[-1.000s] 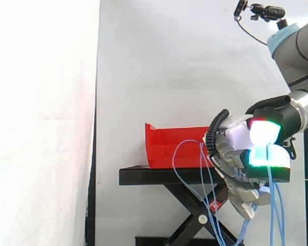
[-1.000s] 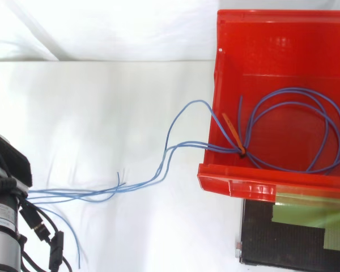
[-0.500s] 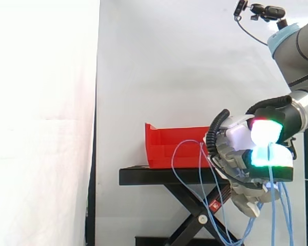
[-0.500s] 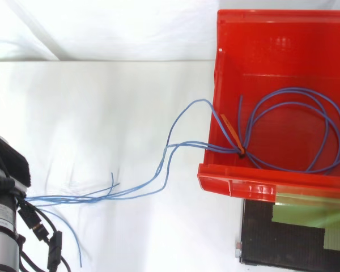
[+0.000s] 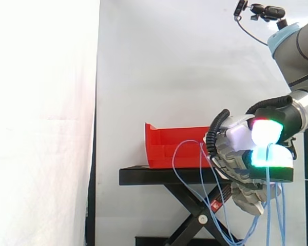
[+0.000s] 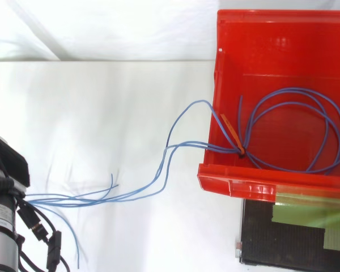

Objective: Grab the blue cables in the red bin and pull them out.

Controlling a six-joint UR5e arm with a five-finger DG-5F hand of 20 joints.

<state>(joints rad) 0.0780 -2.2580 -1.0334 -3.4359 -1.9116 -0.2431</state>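
A white curtain backs the whole setup. Before it a black scissor stand carries the red bin. The arm comes in from the right of the side view, and its hand sits beyond the bin's right end, at about rim height. It is mostly open around the blue cables, with strands that hang down below the fingers. Most of the cable lies coiled on the bin floor, gathered at a knot near the front wall beside an orange tie. Several strands climb over the bin's wall and sag across open space to the hand – nothing else lies across their path.
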